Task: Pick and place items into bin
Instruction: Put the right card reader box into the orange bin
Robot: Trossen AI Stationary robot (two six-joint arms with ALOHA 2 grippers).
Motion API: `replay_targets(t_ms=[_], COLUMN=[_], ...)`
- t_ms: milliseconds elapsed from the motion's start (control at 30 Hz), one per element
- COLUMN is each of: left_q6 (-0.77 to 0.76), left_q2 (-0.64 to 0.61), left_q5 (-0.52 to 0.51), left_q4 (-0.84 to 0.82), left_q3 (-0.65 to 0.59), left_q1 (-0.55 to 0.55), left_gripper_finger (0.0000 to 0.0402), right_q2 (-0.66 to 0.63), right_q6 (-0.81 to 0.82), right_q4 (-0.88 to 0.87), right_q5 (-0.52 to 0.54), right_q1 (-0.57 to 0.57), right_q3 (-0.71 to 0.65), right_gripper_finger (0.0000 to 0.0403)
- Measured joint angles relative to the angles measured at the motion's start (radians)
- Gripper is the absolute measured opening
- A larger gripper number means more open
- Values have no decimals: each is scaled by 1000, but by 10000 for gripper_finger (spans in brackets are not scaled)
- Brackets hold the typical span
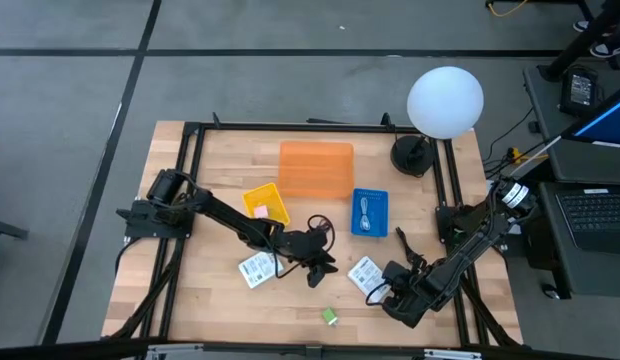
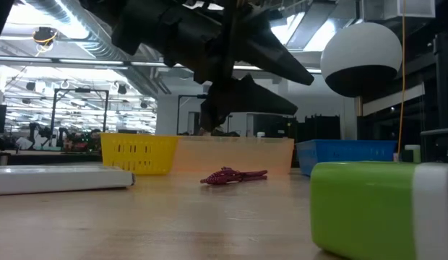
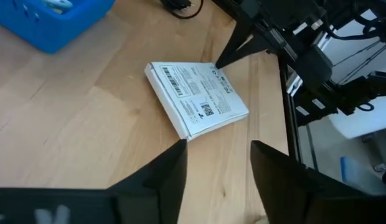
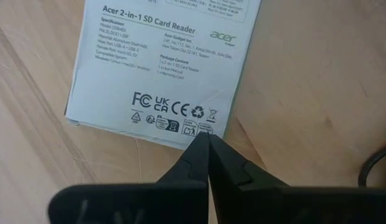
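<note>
Green and white, a little block (image 2: pixel 383 209) fills the near corner of the low view, lying on the tabletop (image 2: pixel 209 224); beyond it the dark red cord (image 2: pixel 233 175) lies loose before the yellow basket (image 2: pixel 137 153), orange bin (image 2: pixel 235 154) and blue tray (image 2: pixel 347 155).

From above, the left pincer (image 1: pixel 315 258) hangs over the middle of the tabletop with one white packet (image 1: pixel 255 269) just beside it. The right pincer (image 1: pixel 387 291) sits low by the second white packet (image 1: pixel 364 272).

Past the left wrist, its fingers (image 3: pixel 159 177) stand apart with nothing between them, pointing at that second packet's near corner.

Past the right wrist, the two fingers (image 4: pixel 196 158) are pressed together, empty, their tip touching the packet's edge.

Judgement: the packet lies flat, so a straight pinch would likely slip. Better to let the closed right tip steady or lift one edge while the open left fingers straddle the opposite corner, close only once a finger is under it, then carry it to the orange bin. Crowding is the risk: both arms meet here.
</note>
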Motion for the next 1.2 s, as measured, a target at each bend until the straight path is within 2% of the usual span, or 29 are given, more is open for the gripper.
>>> replay_targets(t_ms=[133,267,367,567,733,1200], left_q6=[-2,-3,-7,-119,-162,-179], left_q2=[0,0,0,1,5,6], left_q5=[-18,-88,-83,-77,-106,-129], left_q4=[-19,-70,-72,-75,-69,-81], left_q3=[0,0,0,0,0,36], left_q1=[-1,-2,-1,-1,-1,-12], left_gripper_finger=[191,200,199,199,199,198], right_q2=[0,0,0,0,0,1], right_q6=[0,0,-1,-1,-1,-1], right_q4=[0,0,0,1,0,0], right_q5=[0,0,0,-1,-1,-4], right_q1=[0,0,0,0,0,-6], right_q3=[0,0,0,-1,-1,-1], right_gripper_finger=[0,0,0,0,0,0])
